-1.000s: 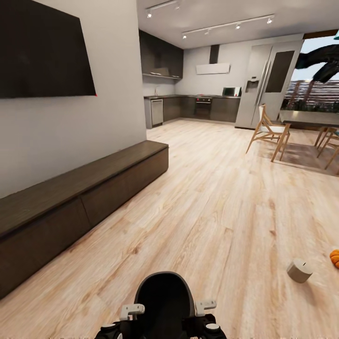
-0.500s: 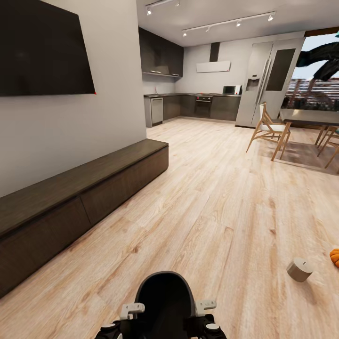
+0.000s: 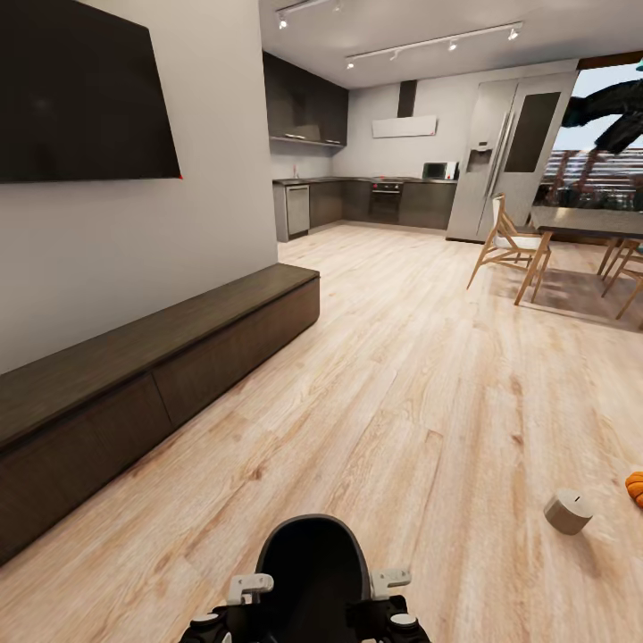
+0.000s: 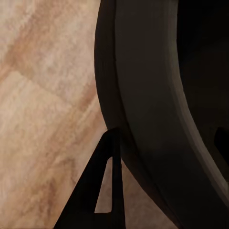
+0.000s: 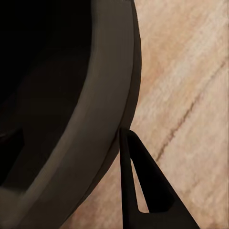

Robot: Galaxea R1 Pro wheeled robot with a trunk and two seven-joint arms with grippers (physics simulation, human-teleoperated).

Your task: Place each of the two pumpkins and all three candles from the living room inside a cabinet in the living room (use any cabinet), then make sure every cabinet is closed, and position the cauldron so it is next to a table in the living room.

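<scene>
likely holding the cauldron between both grippers; the candle (image 3: 568, 512) and pumpkin (image 3: 635, 488) are on the floor, ahead-right of the tucked end effectors, whose opening i cannot tell; cabinet (image 3: 152, 375) sits ahead-left, closed.

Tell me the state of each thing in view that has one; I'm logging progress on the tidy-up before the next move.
cabinet: front panels shut, top bare.
candle: on the floor, standing upright, not yet stored.
pumpkin: on the floor at the picture's right edge, partly cut off.
cauldron: upright, right in front of the robot, between its arms.
TV: screen dark.
</scene>
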